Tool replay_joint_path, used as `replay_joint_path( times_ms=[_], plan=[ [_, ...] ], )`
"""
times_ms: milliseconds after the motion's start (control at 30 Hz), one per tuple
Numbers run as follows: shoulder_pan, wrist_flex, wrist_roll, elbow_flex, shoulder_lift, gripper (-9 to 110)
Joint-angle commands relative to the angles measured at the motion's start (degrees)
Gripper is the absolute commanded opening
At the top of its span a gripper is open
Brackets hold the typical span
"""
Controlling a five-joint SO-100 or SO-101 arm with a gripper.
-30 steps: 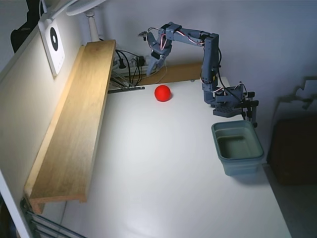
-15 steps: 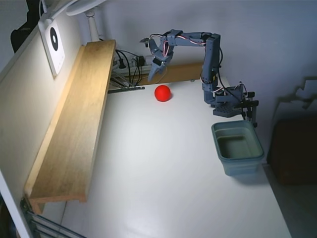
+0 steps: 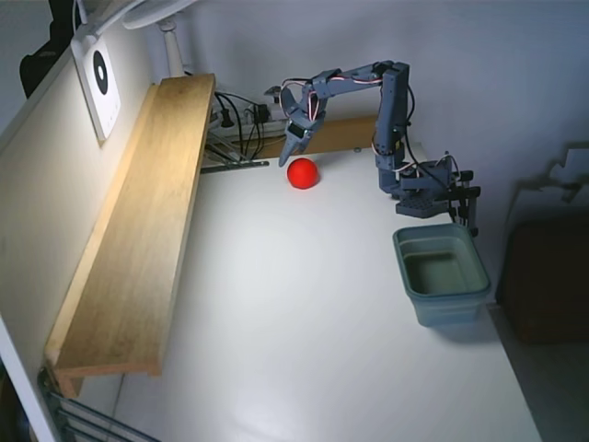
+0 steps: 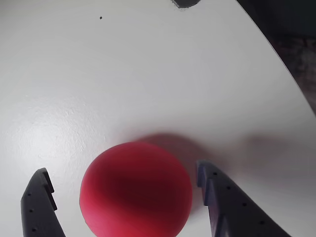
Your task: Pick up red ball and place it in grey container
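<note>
The red ball (image 3: 303, 173) lies on the white table (image 3: 304, 313) near its far edge. In the wrist view the red ball (image 4: 137, 189) fills the lower middle, between my two dark fingers. My gripper (image 3: 292, 155) hangs just above and left of the ball in the fixed view. In the wrist view my gripper (image 4: 123, 190) is open, one finger on each side of the ball, neither clearly touching it. The grey container (image 3: 442, 273) stands empty at the right of the table. Only the end of a metal bracket shows at the top of the wrist view.
A long wooden shelf (image 3: 138, 230) runs along the left of the table. Cables and a power strip (image 3: 239, 120) lie at the back behind the ball. The arm's base (image 3: 428, 189) is clamped at the right, just behind the container. The table's right edge (image 4: 286, 74) shows in the wrist view.
</note>
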Motion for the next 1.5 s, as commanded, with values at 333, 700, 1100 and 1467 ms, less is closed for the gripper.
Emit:
replay_joint_path(
  times_ms=[333,700,1100,1467],
  plan=[
    [0.7,-12.1,0.1,8.1,-2.1,38],
    [0.7,-18.9,0.1,11.9,-5.2,38],
    [0.7,-22.3,0.1,13.5,-6.9,38],
    [0.7,-22.3,0.1,13.5,-6.9,23]
  ],
)
